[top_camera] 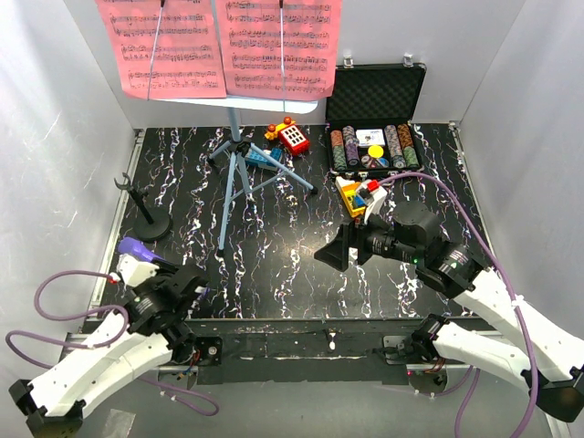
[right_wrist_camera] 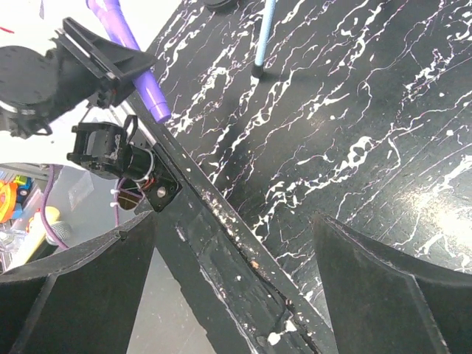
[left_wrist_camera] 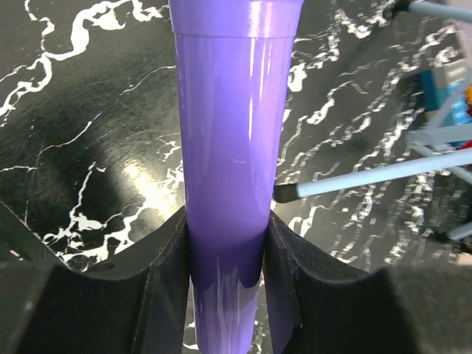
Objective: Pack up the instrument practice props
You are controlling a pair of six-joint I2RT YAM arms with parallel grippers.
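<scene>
My left gripper (top_camera: 162, 272) (left_wrist_camera: 227, 221) is shut on the purple microphone (top_camera: 137, 246) (left_wrist_camera: 228, 140), low over the table's near left corner. The right wrist view also shows the microphone (right_wrist_camera: 134, 65) in those jaws. The thin black mic stand (top_camera: 149, 225) stands empty on its round base just beyond. The light-blue music stand (top_camera: 239, 157) stands on tripod legs at the back, with one leg (left_wrist_camera: 369, 181) near the microphone. It carries pink sheet-music pages (top_camera: 173, 47). My right gripper (top_camera: 339, 248) (right_wrist_camera: 232, 221) is open and empty, hanging over the middle of the table and pointing left.
An open black case of poker chips (top_camera: 374, 114) stands at the back right. A small red toy (top_camera: 292, 137) lies beside the music stand, and a yellow toy (top_camera: 354, 196) lies just behind the right arm. White walls close in three sides. The front rail (right_wrist_camera: 221, 214) runs along the table's front edge.
</scene>
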